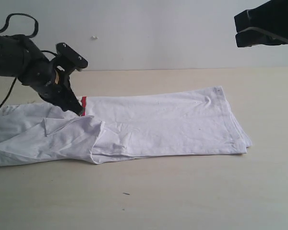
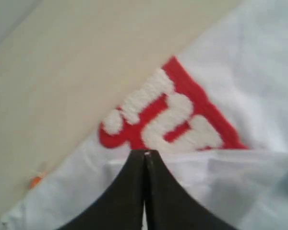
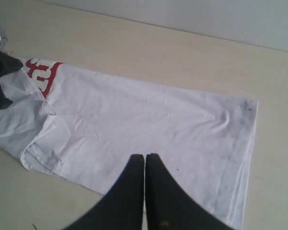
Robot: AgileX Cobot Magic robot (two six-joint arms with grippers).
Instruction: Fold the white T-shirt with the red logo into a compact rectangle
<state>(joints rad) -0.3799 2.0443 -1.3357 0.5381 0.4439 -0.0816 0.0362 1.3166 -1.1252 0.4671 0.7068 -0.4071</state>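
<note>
The white T-shirt (image 1: pixel 158 124) lies on the table as a long band, its sides folded in. Only a sliver of the red logo (image 1: pixel 84 105) shows at the far edge; the left wrist view shows it close up (image 2: pixel 168 115) with fluffy white letters. My left gripper (image 1: pixel 79 111) points down beside the logo, shut on the edge of a folded-over layer of the T-shirt (image 2: pixel 221 191), which rises slightly to its tip (image 2: pixel 145 152). My right gripper (image 1: pixel 237 28) hangs high at the upper right, shut and empty (image 3: pixel 145 155), well above the shirt's hem end (image 3: pixel 149 124).
The light wooden table (image 1: pixel 182 191) reaches a pale wall behind. A rumpled sleeve and shoulder part (image 1: pixel 33 139) spreads toward the left edge. The small orange neck tag (image 2: pixel 36 181) shows at the shirt's edge. A tiny dark speck (image 1: pixel 126 194) lies on the table in front.
</note>
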